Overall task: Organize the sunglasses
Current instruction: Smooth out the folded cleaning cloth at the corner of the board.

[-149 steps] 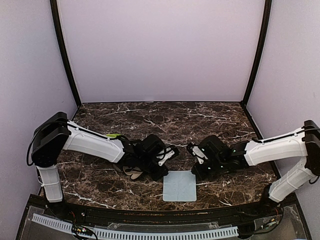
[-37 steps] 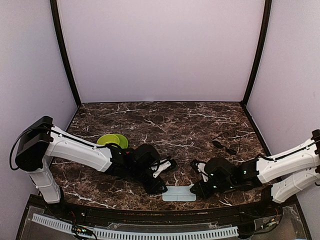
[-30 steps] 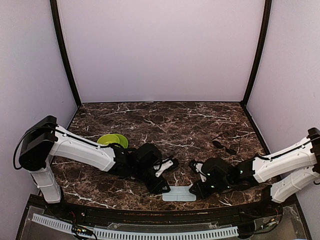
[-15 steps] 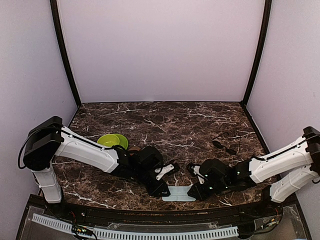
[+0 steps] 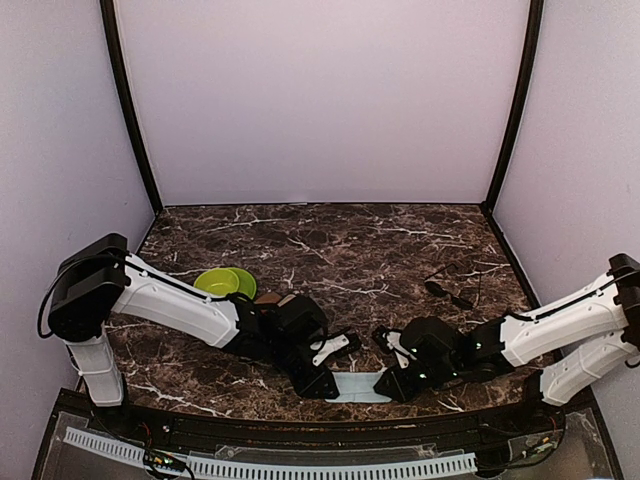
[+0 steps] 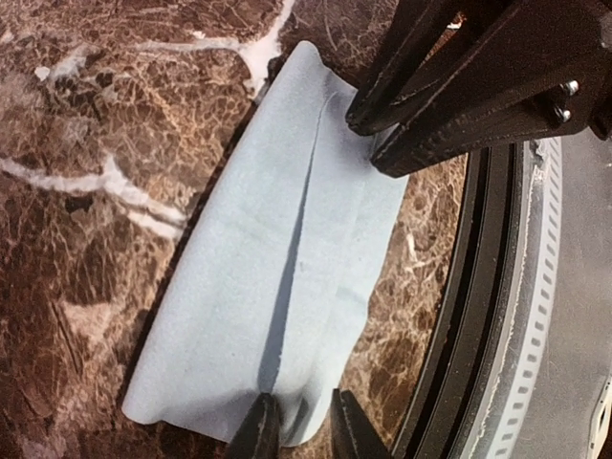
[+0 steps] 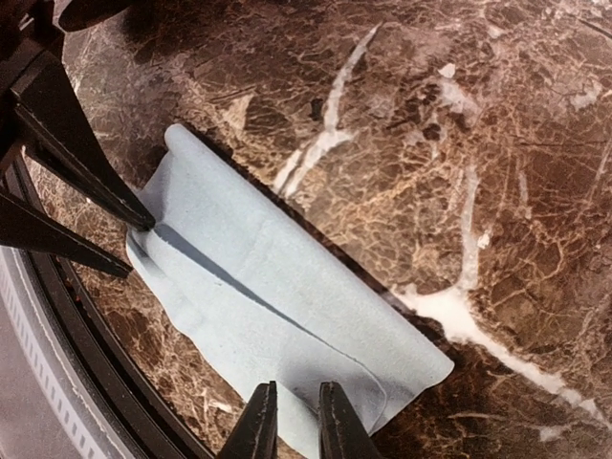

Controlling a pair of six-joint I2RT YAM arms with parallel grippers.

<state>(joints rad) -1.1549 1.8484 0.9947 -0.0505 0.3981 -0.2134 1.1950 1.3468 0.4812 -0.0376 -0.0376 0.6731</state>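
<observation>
While between both jaws, blue cloth (image 6: 273, 277).

Dark marble table (image 5: 350, 235) with light blue cloth (image 5: 357, 388) at near edge, green dish (image 5: 222, 281) left, sunglasses (image 5: 447, 291) right.

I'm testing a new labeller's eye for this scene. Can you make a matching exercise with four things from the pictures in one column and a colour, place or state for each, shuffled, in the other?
Column one
1. cloth
2. sunglasses
3. dish
4. right hand

Column two
A. lime green
B. light blue, folded over
C. dark, lying alone at the far right
D. closed on one end of the cloth

Pairs: 1-B, 2-C, 3-A, 4-D
</observation>
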